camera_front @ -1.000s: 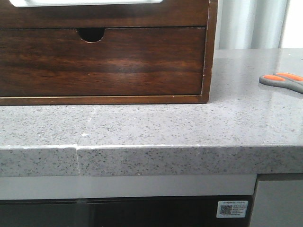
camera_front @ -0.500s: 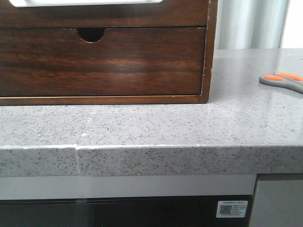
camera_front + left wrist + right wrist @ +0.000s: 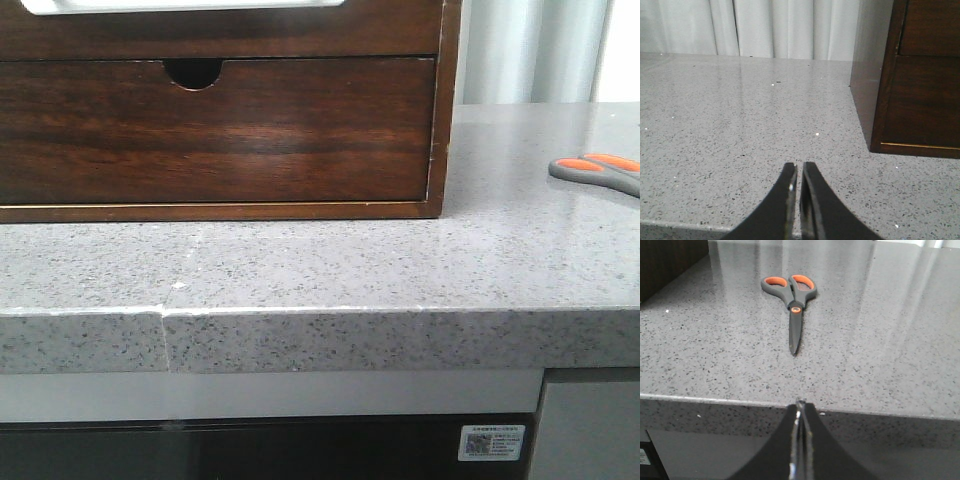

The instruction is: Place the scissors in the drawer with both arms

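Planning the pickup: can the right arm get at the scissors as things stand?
Probably yes. The scissors lie closed and flat on the counter, straight ahead of the right gripper, with nothing between them. The fingers are shut, so they would need to open first.

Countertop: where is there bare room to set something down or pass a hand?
The countertop is bare in front of the shut drawer, out to its front edge, and between the wooden frame and the scissors. Left of the frame it is bare too. Nowhere looks crowded.
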Available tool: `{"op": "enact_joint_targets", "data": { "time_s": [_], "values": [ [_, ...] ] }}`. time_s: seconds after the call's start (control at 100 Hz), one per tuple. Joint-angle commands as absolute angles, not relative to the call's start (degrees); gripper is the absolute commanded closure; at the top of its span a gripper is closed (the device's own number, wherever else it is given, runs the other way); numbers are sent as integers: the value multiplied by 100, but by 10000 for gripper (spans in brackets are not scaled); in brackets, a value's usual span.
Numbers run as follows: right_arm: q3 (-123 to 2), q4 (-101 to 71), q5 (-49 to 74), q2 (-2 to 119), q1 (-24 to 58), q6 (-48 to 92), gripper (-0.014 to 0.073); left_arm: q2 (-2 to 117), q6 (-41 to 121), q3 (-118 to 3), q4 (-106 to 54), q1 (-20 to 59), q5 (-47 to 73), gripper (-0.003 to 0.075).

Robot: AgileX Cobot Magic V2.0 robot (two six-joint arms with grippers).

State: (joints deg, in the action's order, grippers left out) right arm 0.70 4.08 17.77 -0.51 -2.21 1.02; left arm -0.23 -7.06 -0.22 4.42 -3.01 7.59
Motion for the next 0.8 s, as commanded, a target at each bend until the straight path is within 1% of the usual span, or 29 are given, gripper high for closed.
{"op": "enact_joint_targets", "data": {
  "time_s": [0.0,0.23,0.47,0.65,0.79],
  "values": [
    [252,503,1291,-206,-216,135,639,-33,-751,90,445,-321,264,740],
    [252,476,1206,-206,-216,135,639,-33,-751,90,445,-321,174,740],
    [252,426,613,-206,-216,135,639,-33,-761,90,-114,-321,-596,740],
    [252,397,435,-206,-216,135,639,-33,-761,41,-114,-321,-645,740],
    [241,44,273,-206,-216,135,639,-33,-761,-101,-114,-321,-645,740]
  ]
}}
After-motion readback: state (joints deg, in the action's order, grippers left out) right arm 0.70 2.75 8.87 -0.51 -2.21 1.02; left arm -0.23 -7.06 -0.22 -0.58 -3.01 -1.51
